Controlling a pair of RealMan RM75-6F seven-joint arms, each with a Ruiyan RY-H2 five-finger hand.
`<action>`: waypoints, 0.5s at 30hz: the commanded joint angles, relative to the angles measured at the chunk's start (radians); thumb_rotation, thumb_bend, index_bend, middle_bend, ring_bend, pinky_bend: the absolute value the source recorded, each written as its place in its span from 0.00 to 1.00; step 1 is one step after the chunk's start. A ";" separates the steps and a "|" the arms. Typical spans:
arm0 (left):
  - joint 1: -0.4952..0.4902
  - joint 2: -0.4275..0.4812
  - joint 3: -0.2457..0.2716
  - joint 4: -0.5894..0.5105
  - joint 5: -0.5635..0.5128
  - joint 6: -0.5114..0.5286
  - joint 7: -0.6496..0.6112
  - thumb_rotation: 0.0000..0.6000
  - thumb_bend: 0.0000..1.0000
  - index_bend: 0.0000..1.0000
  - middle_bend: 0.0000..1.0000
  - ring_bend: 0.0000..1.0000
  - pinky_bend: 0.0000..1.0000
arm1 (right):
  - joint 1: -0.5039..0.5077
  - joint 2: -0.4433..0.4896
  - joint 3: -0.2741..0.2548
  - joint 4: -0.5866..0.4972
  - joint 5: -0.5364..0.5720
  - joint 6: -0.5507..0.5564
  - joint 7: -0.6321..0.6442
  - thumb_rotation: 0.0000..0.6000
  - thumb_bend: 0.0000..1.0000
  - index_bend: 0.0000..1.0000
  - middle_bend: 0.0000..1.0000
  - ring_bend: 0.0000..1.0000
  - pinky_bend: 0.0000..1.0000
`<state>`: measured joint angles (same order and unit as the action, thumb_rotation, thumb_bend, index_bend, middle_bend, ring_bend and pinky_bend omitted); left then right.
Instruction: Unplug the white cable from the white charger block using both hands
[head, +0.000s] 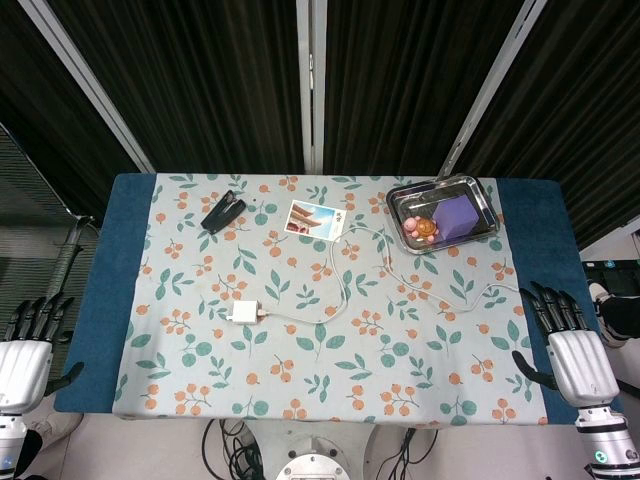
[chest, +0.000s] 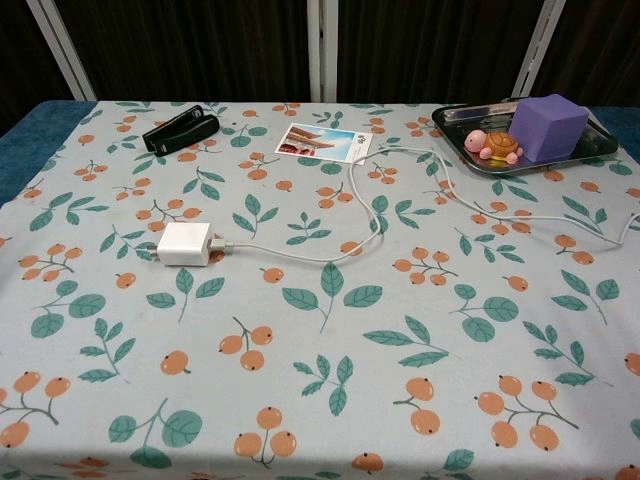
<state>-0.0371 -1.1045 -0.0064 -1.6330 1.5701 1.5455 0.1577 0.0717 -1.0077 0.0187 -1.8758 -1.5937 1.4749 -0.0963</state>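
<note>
White charger block (chest: 184, 243) lies on the flowered worktop (head: 200, 380), ahead of the left hand (head: 25, 345) and inward of it, well apart from it. Its white cable (chest: 350, 190) is plugged in on the side facing the right hand (head: 570, 345) and snakes off across the cloth toward the metal tray (chest: 460, 118). Both hands hover above table height, out by the side edges, fingers spread, holding nothing. The block looks light, so I judge that a one-sided pull would drag it along rather than free the plug. A slack loop might also catch the postcard (chest: 325, 141) or the tray's rim if the cable is yanked sideways.
</note>
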 joint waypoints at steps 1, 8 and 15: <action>-0.002 -0.001 -0.001 0.003 -0.002 -0.004 -0.004 1.00 0.16 0.05 0.00 0.00 0.00 | 0.003 0.000 0.002 -0.004 0.005 -0.005 -0.006 1.00 0.21 0.00 0.00 0.00 0.00; -0.009 0.000 -0.003 0.005 -0.014 -0.021 -0.008 1.00 0.16 0.05 0.00 0.00 0.00 | 0.012 -0.003 0.008 -0.013 0.014 -0.019 -0.021 1.00 0.21 0.00 0.00 0.00 0.00; -0.076 -0.004 -0.030 -0.022 0.007 -0.082 -0.001 1.00 0.16 0.05 0.00 0.00 0.00 | 0.014 -0.001 0.012 -0.009 0.015 -0.014 -0.014 1.00 0.21 0.00 0.00 0.00 0.00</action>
<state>-0.0853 -1.1079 -0.0259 -1.6435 1.5665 1.4934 0.1490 0.0851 -1.0089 0.0307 -1.8852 -1.5786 1.4608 -0.1110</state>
